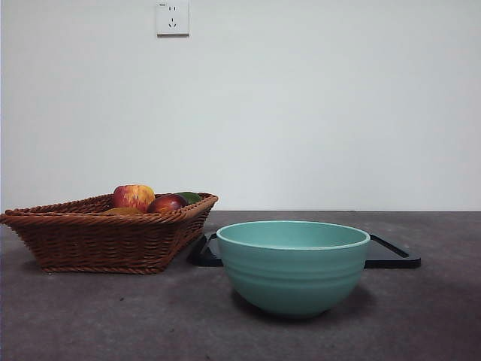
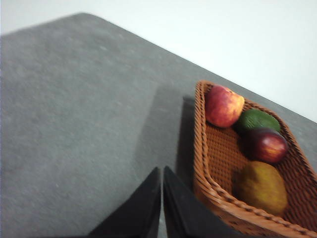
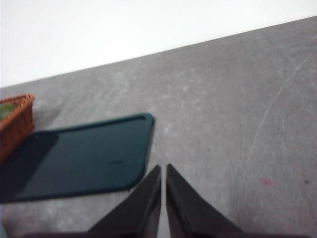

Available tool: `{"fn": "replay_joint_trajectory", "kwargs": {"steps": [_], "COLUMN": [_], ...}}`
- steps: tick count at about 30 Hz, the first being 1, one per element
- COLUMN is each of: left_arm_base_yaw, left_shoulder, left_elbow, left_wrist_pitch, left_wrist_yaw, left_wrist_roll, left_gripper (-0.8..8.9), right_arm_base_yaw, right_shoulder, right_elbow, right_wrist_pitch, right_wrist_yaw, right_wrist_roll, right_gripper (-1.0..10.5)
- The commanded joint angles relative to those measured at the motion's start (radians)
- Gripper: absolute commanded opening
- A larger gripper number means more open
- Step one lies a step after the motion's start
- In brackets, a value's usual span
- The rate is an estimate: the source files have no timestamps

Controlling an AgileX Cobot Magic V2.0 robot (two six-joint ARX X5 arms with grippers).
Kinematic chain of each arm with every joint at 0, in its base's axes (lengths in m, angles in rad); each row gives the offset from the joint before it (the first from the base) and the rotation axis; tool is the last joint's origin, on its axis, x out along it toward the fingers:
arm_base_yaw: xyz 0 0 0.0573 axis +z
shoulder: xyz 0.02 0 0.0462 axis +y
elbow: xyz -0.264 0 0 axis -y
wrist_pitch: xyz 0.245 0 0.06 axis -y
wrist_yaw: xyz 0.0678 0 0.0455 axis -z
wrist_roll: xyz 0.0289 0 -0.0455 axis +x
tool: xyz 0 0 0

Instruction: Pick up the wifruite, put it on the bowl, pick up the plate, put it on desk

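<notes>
Wifruite [image 2: 261, 187] in basket [image 2: 213, 148] (bowl [image 1: 293, 265] empty)

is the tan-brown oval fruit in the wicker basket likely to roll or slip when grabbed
The tan-brown oval fruit looks rounded, so it may roll once nudged. Its dull skin probably grips fairly well. The brown wicker basket wall beside it could crowd the closed left gripper.

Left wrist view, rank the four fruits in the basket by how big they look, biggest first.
1. The wifruite, though it lies nearest the camera, which may inflate it.
2. The red-and-yellow apple.
3 and 4. The dark red fruit and the green fruit look about alike; the green one is partly hidden, so no ranking between them.
</notes>
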Motion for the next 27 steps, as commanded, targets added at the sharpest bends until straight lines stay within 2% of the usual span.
{"fn": "replay_joint_trajectory", "kwargs": {"steps": [1, 8, 12, 16, 20, 27], "left_arm_base_yaw": [0.002, 0.002, 0.002, 0.002, 0.002, -0.001], "left_shoulder": [0.0, 0.013, 0.056, 0.138, 0.245, 0.449], "left_elbow": [0.053, 0.181, 0.284, 0.392, 0.497, 0.677], "left_wrist_pitch": [-0.011, -0.057, -0.13, -0.198, -0.269, -0.39], "left_wrist_yaw": [0.019, 0.046, 0.059, 0.134, 0.224, 0.372], "left_wrist_roll": [-0.068, -0.074, -0.027, 0.04, 0.108, 0.228], "left_gripper": [0.09, 0.1, 0.1, 0.1, 0.1, 0.1], "right_arm_base_yaw": [-0.002, -0.001, -0.001, -0.001, -0.001, -0.001], "right_shoulder": [-0.002, -0.002, 0.021, 0.086, 0.186, 0.422], "right_elbow": [0.055, 0.177, 0.273, 0.382, 0.502, 0.732], "right_wrist_pitch": [0.018, -0.008, -0.055, -0.126, -0.22, -0.451], "right_wrist_yaw": [0.0, -0.002, -0.001, -0.008, -0.062, -0.212], "right_wrist_roll": [0.022, 0.021, 0.016, -0.011, -0.073, -0.198], "right_gripper": [0.1, 0.1, 0.1, 0.1, 0.1, 0.1]}}
